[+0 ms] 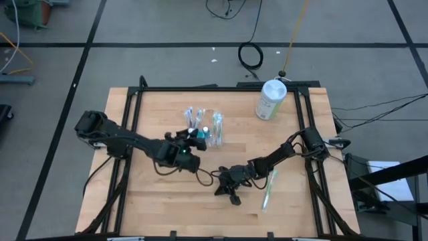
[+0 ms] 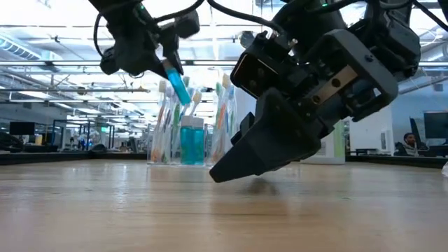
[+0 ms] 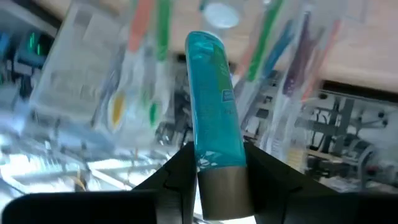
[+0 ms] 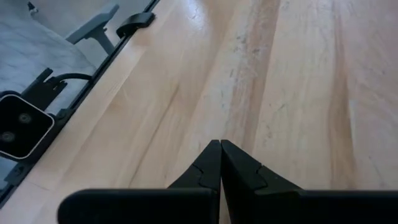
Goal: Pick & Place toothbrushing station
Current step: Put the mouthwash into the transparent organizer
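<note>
Right gripper point(image 2: 224, 171) nearest in the low view, tips low over the wooden table point(image 1: 154, 201), fingers pressed together, nothing held; its wrist view confirms. A green toothbrush point(image 1: 269, 189) lies beside it, seen only from above. Left gripper point(image 3: 214, 163) pinches a blue tube point(image 3: 214, 106) just beside the toothbrushing station point(image 1: 206, 127) at mid-table. White-and-green canister point(image 1: 270, 100) at the far edge. Open office beyond.

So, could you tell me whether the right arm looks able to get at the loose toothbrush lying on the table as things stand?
Probably yes. The toothbrush lies on bare wood just beside the right tool, with nothing between them. That tool is shut and low over the table, so it would need to open first. The left tool is busy holding a blue tube.
</note>
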